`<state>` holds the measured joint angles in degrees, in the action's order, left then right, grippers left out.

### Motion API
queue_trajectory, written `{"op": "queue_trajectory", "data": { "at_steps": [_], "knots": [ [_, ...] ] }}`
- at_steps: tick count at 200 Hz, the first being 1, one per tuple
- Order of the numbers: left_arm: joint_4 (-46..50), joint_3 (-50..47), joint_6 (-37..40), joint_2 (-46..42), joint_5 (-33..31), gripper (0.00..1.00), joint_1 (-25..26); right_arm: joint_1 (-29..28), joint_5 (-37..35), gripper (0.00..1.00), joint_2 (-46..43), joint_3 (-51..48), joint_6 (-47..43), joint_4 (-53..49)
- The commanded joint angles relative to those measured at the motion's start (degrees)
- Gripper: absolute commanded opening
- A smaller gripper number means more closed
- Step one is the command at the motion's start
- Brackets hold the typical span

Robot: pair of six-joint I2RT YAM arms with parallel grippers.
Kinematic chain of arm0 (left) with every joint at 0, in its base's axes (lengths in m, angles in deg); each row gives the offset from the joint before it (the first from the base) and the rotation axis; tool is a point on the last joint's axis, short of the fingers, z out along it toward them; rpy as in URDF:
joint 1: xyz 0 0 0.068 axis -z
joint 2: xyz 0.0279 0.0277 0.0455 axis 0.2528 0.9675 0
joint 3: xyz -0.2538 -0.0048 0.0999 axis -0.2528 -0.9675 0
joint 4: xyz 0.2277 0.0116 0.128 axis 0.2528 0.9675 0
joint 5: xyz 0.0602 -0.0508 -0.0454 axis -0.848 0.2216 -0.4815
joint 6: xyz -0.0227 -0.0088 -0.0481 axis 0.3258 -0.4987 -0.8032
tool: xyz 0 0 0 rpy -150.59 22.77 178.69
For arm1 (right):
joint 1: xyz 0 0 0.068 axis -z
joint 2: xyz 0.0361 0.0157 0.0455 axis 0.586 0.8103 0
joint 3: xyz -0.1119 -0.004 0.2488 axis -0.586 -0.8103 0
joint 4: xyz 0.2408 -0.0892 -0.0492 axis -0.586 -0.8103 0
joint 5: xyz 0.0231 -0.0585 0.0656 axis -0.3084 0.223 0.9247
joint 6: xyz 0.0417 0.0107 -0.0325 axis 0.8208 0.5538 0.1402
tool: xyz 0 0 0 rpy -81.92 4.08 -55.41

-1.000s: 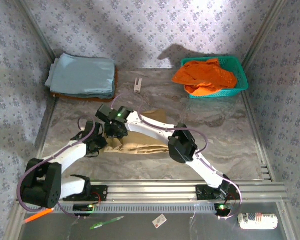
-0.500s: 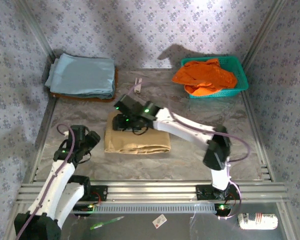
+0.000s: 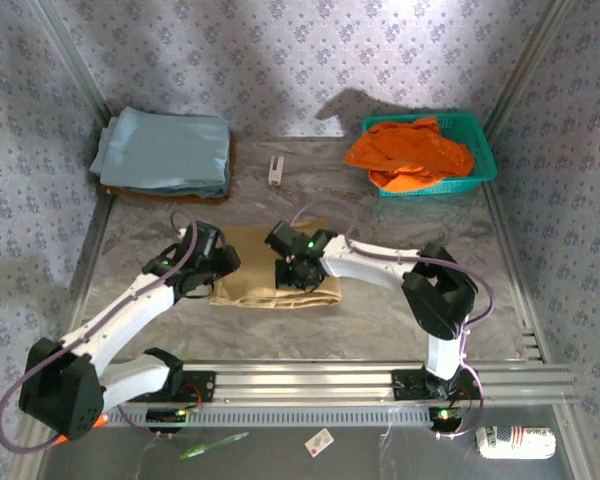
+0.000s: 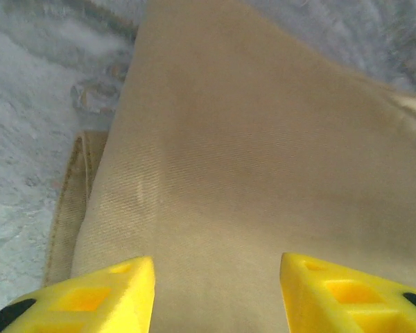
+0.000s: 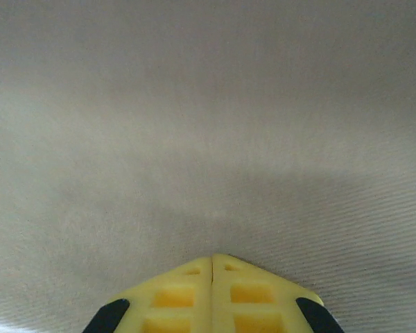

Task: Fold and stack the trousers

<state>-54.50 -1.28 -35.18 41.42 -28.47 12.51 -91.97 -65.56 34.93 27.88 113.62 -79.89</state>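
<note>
Trousers (image 3: 252, 275) folded into a tan rectangular bundle, lying flat mid-bench (image 3: 400, 240). Left tool (image 4: 217, 277) over the bundle's left end, fingers spread, khaki twill showing between them; a narrow folded edge pokes out from under the top layer. Right tool (image 5: 212, 267) on the bundle's middle, fingers pressed together, tips against the cloth, no fold visibly pinched. Far left: light blue folded cloth (image 3: 165, 150). Far right: green basket (image 3: 485, 165) holding orange garment (image 3: 410, 155).
</note>
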Motion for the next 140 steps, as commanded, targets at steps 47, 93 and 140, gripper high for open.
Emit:
{"op": "queue_trajectory", "data": {
  "at_steps": [47, 93, 140],
  "knots": [
    [-7.17, -17.48, -7.16, -4.06, -5.86, 0.5, -1.28, -3.82, -0.43, 0.0, 2.66, -13.48, 5.09, 9.29],
    [-2.87, -16.25, -2.86, -8.65, -3.27, 0.51, -5.79, -2.01, -0.13, 0.0, -9.24, -13.88, 0.07, 3.34],
    [6.88, -5.84, 3.01, -12.63, 0.23, 0.6, -5.71, 3.57, -1.76, 0.01, -22.73, -14.88, -2.51, -1.14]
  ]
}}
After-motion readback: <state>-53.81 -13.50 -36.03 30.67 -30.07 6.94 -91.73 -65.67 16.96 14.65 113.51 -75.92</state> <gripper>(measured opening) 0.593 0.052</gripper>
